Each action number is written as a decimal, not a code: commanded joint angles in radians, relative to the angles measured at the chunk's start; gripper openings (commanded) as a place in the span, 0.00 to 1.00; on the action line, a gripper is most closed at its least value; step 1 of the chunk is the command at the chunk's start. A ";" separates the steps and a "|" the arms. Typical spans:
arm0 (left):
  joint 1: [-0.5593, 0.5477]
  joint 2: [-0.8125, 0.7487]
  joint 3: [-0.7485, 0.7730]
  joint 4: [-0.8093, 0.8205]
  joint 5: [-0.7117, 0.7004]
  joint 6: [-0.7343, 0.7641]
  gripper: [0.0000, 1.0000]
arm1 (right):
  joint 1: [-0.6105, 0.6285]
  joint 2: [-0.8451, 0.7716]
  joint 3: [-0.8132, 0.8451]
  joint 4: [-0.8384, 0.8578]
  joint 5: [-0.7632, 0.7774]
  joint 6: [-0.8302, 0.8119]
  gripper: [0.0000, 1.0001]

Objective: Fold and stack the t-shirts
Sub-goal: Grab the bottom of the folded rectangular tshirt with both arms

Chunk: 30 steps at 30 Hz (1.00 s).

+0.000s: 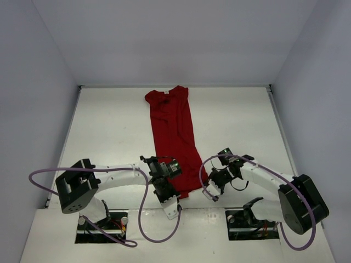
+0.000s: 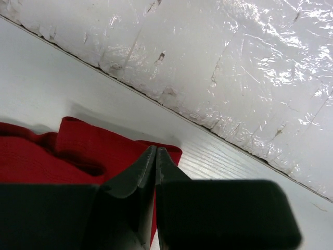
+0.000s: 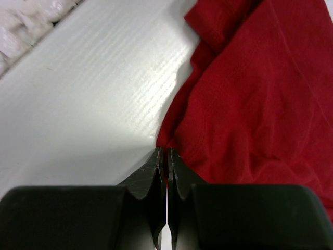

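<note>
The t-shirt (image 1: 174,137) lies on the table (image 1: 109,137) as a long narrow strip. The collar end is at the far side and the hem end is near our bases, roughly on the centre line. It is one dark red strip with no sleeve sticking out, so we judge the lengthwise folds are done and the cross fold is the step in hand.

The left gripper (image 2: 156,151) is at the near-left hem corner. Its jaws are pinched to a thin slit, with red cloth at the tips and a sliver of it showing below them, but we read it as not yet holding the corner.

The right gripper (image 3: 165,152) is on the near-right edge of the strip. It is pinched equally tight, and the cloth edge runs straight into the tips, so it looks gripped there. Bare table shows through the slit further back, which means only the tips hold fabric.

Why this hold: one pinch on each hem corner keeps the hem straight and taut between the arms, so it can be carried up and over toward the collar without twisting.

Risks:
- The right grip is shallow, so cloth could slip out on the lift.
- Uneven travel between the arms would skew the fold.
- The cloth is bunched and wrinkled beside the right tips, so that side may not lie flat.

We see only one shirt, so there is nothing to stack on yet.
</note>
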 commanded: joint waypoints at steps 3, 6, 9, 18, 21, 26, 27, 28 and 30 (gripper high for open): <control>-0.019 -0.071 0.008 -0.078 0.017 0.021 0.44 | 0.032 -0.033 -0.007 -0.052 -0.016 -0.601 0.00; -0.028 -0.091 0.001 -0.124 0.000 0.049 0.65 | 0.032 -0.026 -0.006 -0.052 -0.014 -0.600 0.00; -0.030 -0.097 -0.010 -0.133 -0.014 0.054 0.74 | 0.034 -0.021 -0.001 -0.053 -0.016 -0.594 0.00; -0.028 0.071 0.103 -0.210 -0.068 0.060 0.63 | 0.032 0.003 0.017 -0.052 -0.014 -0.579 0.00; -0.028 0.100 0.119 -0.214 -0.069 0.050 0.61 | 0.032 0.003 0.015 -0.053 -0.015 -0.573 0.00; -0.016 0.142 0.144 -0.225 -0.071 0.033 0.48 | 0.031 -0.008 0.004 -0.052 -0.019 -0.568 0.00; -0.015 0.157 0.155 -0.229 -0.074 0.023 0.45 | 0.031 -0.010 0.003 -0.052 -0.018 -0.566 0.00; -0.014 0.174 0.167 -0.233 -0.077 0.012 0.43 | 0.031 -0.014 0.002 -0.052 -0.018 -0.563 0.00; -0.013 0.204 0.183 -0.242 -0.088 -0.005 0.40 | 0.031 -0.019 0.000 -0.051 -0.018 -0.562 0.00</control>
